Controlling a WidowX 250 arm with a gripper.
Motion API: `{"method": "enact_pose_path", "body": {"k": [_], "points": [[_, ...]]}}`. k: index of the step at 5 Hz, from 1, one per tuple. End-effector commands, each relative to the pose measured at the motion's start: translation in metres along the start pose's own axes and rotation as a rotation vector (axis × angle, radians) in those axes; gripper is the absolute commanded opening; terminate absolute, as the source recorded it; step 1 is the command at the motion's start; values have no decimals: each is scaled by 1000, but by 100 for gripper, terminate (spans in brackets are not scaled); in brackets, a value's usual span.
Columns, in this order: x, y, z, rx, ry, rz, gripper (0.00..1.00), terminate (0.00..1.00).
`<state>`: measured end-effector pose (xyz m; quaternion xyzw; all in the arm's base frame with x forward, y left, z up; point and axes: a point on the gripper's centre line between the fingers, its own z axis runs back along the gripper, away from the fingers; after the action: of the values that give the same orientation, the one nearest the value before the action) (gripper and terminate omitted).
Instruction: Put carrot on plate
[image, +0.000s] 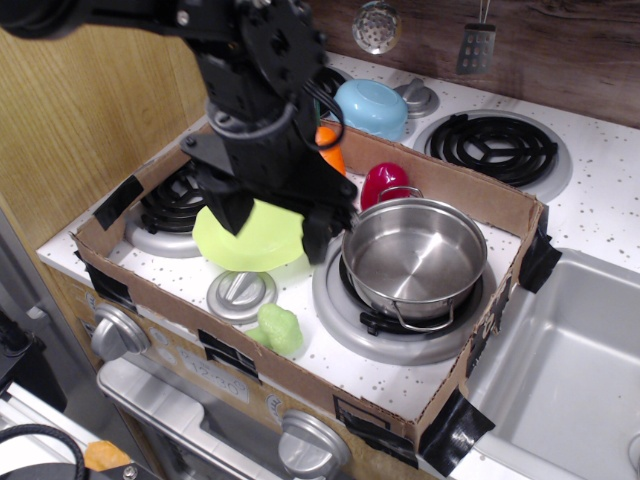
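The lime-green plate (238, 247) lies in the left middle of the cardboard box, partly under my arm. Only a bit of the orange carrot (330, 156) shows behind my wrist, near the box's back wall; the rest is hidden. My gripper (275, 236) hangs over the plate with its two black fingers (315, 240) spread wide apart and nothing between them. It is in front of and to the left of the carrot.
A steel pot (415, 260) sits on the right burner inside the cardboard box (400, 412). A red object (385, 183) lies behind the pot. A lumpy light-green toy vegetable (280, 328) lies at the front. A light blue bowl (370, 107) stands behind the box, and a sink (570, 350) is at the right.
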<state>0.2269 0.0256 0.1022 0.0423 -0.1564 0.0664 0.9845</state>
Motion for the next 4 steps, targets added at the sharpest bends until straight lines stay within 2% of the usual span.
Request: {"method": "enact_pose_path", "body": {"k": [1, 2, 3, 4], "points": [[58, 47, -4, 18, -84, -8, 100, 0], [75, 61, -16, -12, -119, -7, 100, 0], [85, 65, -30, -63, -187, 68, 100, 0], [97, 67, -37, -111, -243, 38, 100, 0]]}}
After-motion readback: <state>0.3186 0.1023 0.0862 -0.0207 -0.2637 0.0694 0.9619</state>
